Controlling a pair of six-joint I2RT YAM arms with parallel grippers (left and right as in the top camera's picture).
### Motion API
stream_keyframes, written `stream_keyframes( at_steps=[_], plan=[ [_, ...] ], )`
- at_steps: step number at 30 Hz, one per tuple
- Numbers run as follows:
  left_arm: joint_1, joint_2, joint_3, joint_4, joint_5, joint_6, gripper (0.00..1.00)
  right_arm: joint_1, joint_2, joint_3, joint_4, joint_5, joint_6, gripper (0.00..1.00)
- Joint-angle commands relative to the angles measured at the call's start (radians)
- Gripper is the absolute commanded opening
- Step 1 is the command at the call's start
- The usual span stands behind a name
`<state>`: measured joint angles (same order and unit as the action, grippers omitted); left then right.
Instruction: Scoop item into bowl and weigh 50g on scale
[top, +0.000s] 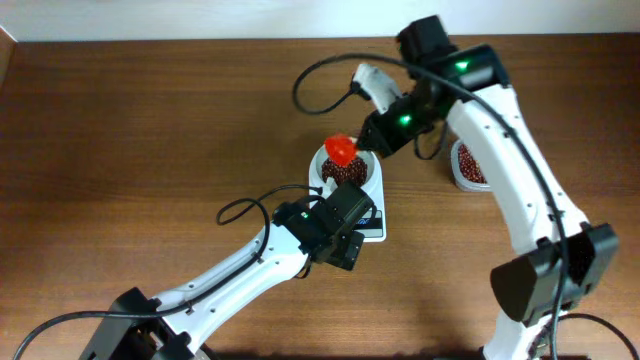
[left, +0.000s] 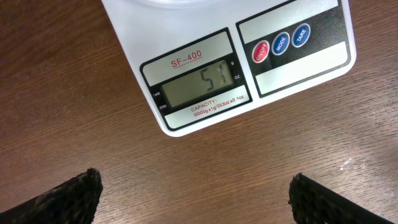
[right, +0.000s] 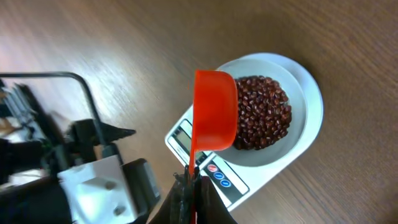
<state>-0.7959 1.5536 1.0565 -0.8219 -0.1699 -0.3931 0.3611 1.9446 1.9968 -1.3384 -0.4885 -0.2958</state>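
Black fingertips (left: 68, 196) of the left hand (left: 199, 202) are seen spread wide and empty just above the table (left: 62, 93), close in front of the scale (left: 180, 25), whose display (left: 199, 86) appears to read 51. On the scale the bowl (right: 308, 93) is set, and the beans (right: 264, 112) are heaped inside it, filling much of it. A red scoop (right: 214, 112) is pinched by its handle in the right hand (right: 189, 186) and is held over the bowl's edge, while more beans are seen in a clear tub (top: 468, 165) near the scale on the table.
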Motion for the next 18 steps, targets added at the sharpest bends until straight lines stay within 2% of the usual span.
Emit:
stream_keyframes(
  at_steps=[1, 18],
  plan=[
    [0.003, 0.005, -0.007, -0.001, -0.011, -0.002, 0.99, 0.053, 0.029, -0.006, 0.002, 0.082, -0.015, 0.04],
    [0.003, 0.005, -0.007, -0.001, -0.011, -0.002, 0.99, 0.065, 0.05, -0.155, 0.057, 0.108, -0.015, 0.04]
  ],
)
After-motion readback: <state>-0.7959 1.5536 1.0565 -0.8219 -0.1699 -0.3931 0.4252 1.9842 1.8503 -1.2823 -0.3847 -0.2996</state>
